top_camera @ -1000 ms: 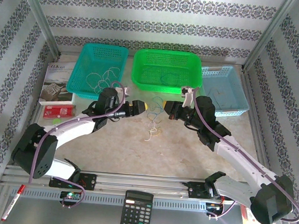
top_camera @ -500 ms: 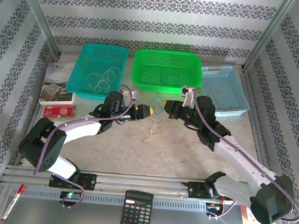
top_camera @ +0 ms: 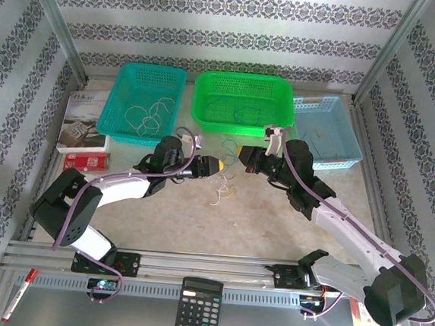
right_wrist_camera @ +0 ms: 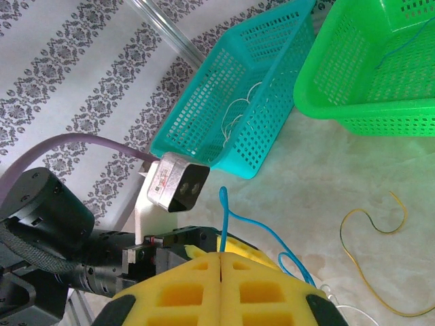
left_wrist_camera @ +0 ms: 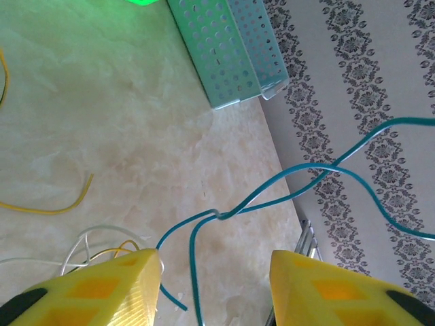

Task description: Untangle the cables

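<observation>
Left pincer (left_wrist_camera: 214, 258) moved in, jaws parted | blue cable (left_wrist_camera: 219, 214) between them | right pincer (right_wrist_camera: 221, 261) clenched on it

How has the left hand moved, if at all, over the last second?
Yes. In the top view the left hand has slid right, toward the right hand gripping the blue cable, ending below the left corner of the green basket.

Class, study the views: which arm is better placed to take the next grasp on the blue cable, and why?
Left, I judge. The left gripper is open with the blue cable passing between its fingers. The right gripper is shut on that same cable, anchoring it.
</observation>
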### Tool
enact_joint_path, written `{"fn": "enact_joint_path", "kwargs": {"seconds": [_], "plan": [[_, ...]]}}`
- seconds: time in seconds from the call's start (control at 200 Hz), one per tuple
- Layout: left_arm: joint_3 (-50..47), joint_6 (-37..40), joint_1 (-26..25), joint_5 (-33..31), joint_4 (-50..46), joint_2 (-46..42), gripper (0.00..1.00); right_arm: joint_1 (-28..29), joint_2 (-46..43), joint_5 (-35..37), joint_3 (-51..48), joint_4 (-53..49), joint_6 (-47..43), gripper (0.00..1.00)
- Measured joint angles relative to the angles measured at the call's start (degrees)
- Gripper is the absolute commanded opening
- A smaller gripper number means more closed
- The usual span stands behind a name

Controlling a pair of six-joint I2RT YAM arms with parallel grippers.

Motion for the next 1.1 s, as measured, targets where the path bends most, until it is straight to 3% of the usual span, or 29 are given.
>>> {"fn": "enact_joint_path", "kwargs": {"seconds": [0.195, 0.355, 0.679, 0.974, 1.099], "plan": [[-0.2, 0.0, 0.0, 0.0, 0.4, 0.3, 0.26, 0.0, 0.0, 0.0, -0.3, 0.2, 0.0, 0.0], [-0.2, 0.1, 0.0, 0.0, 0.9, 0.3, 0.0, 0.0, 0.0, 0.0, -0.5, 0.4, 0.0, 0.0], [1.7, 1.4, 0.0, 0.0, -3.6, -6.3, 0.0, -1.8, 0.8, 2.4, -5.4, 2.6, 0.2, 0.0], [12.6, 2.4, 0.0, 0.0, -7.5, -15.4, 0.0, -3.3, 7.1, 2.9, -10.0, 6.2, 1.7, 0.0], [16.9, 2.3, 0.0, 0.0, -8.3, -15.5, 0.0, -3.3, 8.4, 2.0, -10.3, 7.4, 2.1, 0.41]]}}
